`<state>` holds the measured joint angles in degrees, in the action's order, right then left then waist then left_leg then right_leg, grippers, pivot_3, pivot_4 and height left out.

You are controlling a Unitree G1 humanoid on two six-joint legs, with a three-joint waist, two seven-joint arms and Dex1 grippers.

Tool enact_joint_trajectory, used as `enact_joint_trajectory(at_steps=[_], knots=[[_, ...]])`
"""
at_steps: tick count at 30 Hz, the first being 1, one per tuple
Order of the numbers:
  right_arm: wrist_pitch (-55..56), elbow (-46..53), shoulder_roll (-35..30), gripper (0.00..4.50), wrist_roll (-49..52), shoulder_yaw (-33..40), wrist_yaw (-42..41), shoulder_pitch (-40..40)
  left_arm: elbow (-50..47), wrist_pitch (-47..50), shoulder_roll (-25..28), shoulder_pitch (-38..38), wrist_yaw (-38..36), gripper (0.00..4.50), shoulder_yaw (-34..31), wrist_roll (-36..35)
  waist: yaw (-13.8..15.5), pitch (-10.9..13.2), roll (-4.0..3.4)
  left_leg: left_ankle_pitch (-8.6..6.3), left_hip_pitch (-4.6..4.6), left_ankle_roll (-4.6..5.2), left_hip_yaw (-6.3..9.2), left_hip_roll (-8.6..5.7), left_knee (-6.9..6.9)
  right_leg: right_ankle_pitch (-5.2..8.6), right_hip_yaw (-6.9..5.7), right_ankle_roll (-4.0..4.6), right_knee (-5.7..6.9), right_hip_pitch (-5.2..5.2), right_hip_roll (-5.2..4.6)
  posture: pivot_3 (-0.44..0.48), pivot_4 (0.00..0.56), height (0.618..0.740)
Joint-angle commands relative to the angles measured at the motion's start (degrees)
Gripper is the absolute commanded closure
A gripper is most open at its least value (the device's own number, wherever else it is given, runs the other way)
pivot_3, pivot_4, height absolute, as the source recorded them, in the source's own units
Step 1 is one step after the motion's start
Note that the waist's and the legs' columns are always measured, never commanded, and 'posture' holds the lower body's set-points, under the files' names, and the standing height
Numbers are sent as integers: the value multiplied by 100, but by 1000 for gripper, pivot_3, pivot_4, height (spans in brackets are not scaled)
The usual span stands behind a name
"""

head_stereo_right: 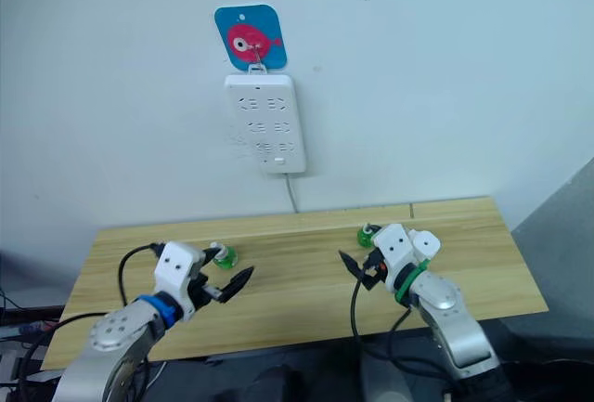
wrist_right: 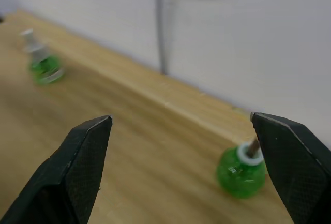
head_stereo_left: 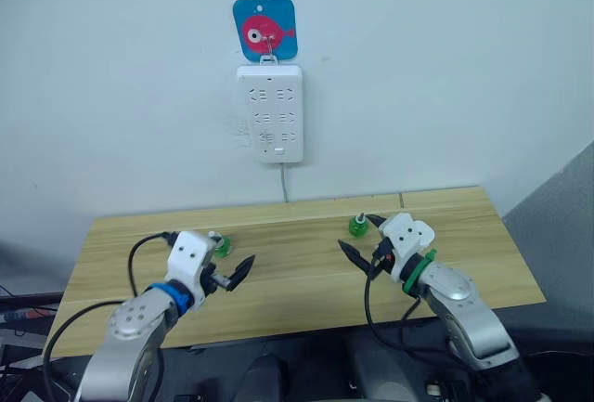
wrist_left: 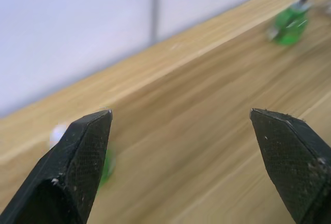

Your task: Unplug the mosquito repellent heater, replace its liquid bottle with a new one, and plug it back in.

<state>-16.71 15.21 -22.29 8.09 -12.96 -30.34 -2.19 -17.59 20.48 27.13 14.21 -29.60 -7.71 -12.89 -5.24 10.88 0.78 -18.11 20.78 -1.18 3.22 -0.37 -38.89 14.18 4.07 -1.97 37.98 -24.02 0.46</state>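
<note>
Two small green liquid bottles stand on the wooden table (head_stereo_left: 288, 304). One with a white cap (head_stereo_left: 221, 245) is just beyond my left gripper (head_stereo_left: 234, 274). The other, with a bare brown wick (wrist_right: 240, 171), stands right beside my right gripper (head_stereo_left: 363, 238), off to the side of its open jaws. Both grippers hover low over the table, open and holding nothing. A small white rounded piece (head_stereo_left: 425, 233) that looks like the mosquito repellent heater lies behind my right wrist, mostly hidden.
A tall white power strip (head_stereo_left: 269, 112) hangs on the wall from a blue fish hook (head_stereo_left: 264, 29), with nothing plugged into its sockets. Its cable (head_stereo_left: 284, 182) drops behind the table's back edge. Bare table lies between the two grippers.
</note>
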Motion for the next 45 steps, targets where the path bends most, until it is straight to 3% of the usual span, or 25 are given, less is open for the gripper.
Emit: enact_joint_trajectory(at_steps=[1,6,12,19,30,35,38,43,45], knots=[[-455,733,-378,25,170,-193,-569,-136,555,-493,-112,10,455,0,-265,340,11,20,11,1,0,-1,-1,0,-3,1,0,-1,0,0,0,-123,212,740],[-1136,1313,-659,25,177,-473,-858,-352,1604,-790,-298,-364,773,0,-310,464,16,31,27,7,0,-8,5,0,-6,1,-7,-3,3,1,2,-133,215,740],[-1763,1876,-771,25,317,-601,-999,-482,2628,-1139,-299,-938,635,0,42,714,19,68,58,5,7,-9,10,0,-2,-15,-13,24,-1,-3,-3,-141,226,740],[-2224,2226,-985,25,442,-638,-1112,-504,3448,-1459,-349,-1586,556,0,294,880,19,125,73,4,8,-10,16,-2,-1,-16,-22,24,-1,-3,-9,-157,240,740],[-2553,2478,-1022,25,550,-600,-955,-514,4523,-1471,-623,-2486,725,0,180,791,6,156,66,4,10,-11,23,-3,0,-16,-30,23,-1,-3,-9,-187,244,740],[-2580,2505,-1053,25,549,-587,-911,-502,4737,-1557,-634,-2602,561,0,195,731,-9,157,64,4,10,-11,23,-3,1,-16,-31,23,-2,-3,-9,-193,243,740],[-2549,2490,-1069,0,524,-576,-894,-516,4661,-1527,-630,-2525,524,641,186,686,-27,158,63,4,10,-11,24,-3,1,-16,-31,23,-2,-3,-9,-193,243,740],[-2494,2438,-1039,0,502,-544,-840,-561,4481,-1567,-555,-2314,468,2148,201,709,-54,157,63,4,10,-12,24,-3,1,-15,-31,21,-1,-3,-9,-194,234,740],[-2482,2408,-1024,0,528,-500,-826,-597,4371,-1631,-503,-2258,388,2260,241,730,-71,157,63,4,10,-12,24,-3,2,-15,-30,22,-2,-3,-9,-192,229,740]])
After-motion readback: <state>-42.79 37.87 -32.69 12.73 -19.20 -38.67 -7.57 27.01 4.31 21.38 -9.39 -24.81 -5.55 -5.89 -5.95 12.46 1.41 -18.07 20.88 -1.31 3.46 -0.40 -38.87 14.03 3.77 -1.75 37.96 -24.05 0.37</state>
